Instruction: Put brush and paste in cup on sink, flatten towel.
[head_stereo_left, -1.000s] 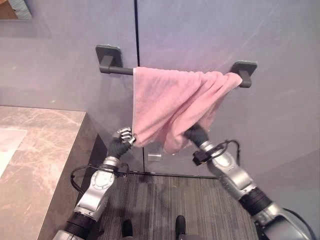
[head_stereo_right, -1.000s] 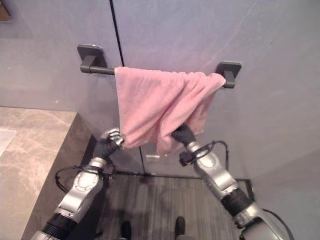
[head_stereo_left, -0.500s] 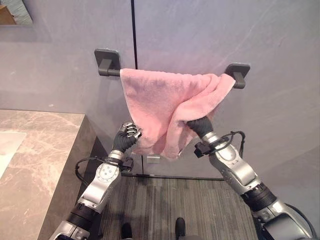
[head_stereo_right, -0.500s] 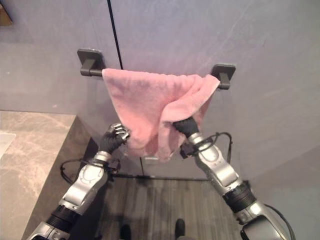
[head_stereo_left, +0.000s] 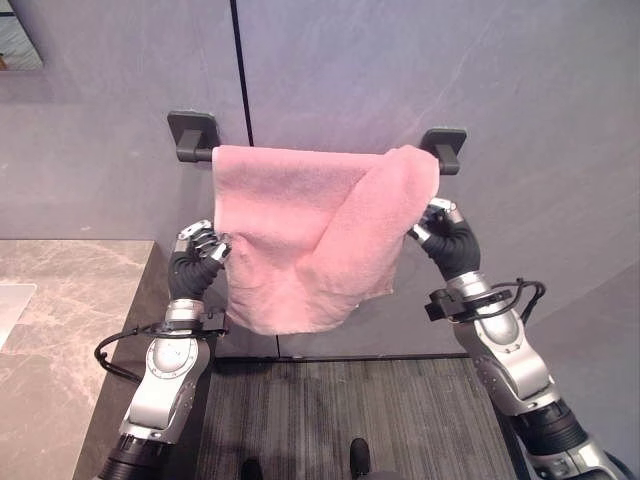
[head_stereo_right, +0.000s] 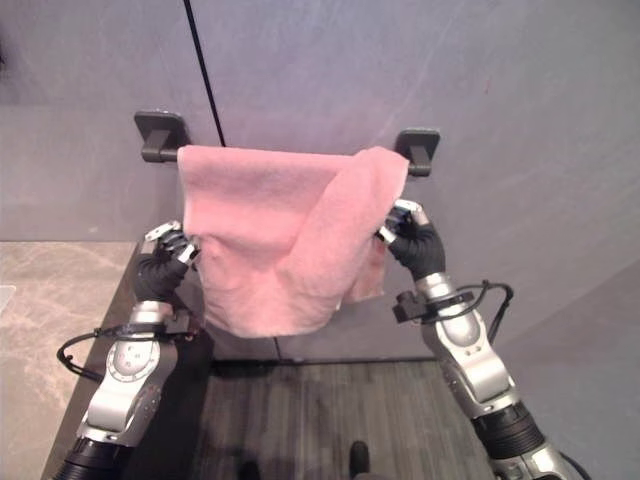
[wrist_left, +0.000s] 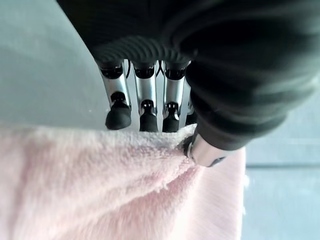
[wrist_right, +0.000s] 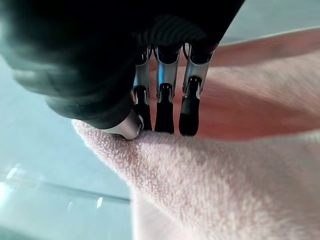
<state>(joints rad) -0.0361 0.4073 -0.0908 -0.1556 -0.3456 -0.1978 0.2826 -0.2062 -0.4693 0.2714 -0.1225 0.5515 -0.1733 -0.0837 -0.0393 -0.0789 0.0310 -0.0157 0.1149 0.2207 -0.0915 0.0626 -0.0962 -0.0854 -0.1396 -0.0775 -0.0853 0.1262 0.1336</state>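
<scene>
Both hands rose since 1 s ago: left hand (head_stereo_left: 196, 262) pinched pink towel (head_stereo_left: 300, 235) left edge, right hand (head_stereo_left: 442, 236) pinched right edge. Towel spread wider on rail (head_stereo_left: 195, 153), fold at right remained, so flattening prob. unfinished.

1. We see soft, even light on the grey wall (head_stereo_left: 420, 70), a touch brighter toward 12 o'clock.
2. We see the pink towel (head_stereo_left: 300, 240) cast a faint shadow on the wall at its 6 o'clock edge.
3. We find a pale sheen on the counter (head_stereo_left: 50, 330) at 9 o'clock.
4. We see both wrist views blurred up close, the dark covers out of focus.
</scene>
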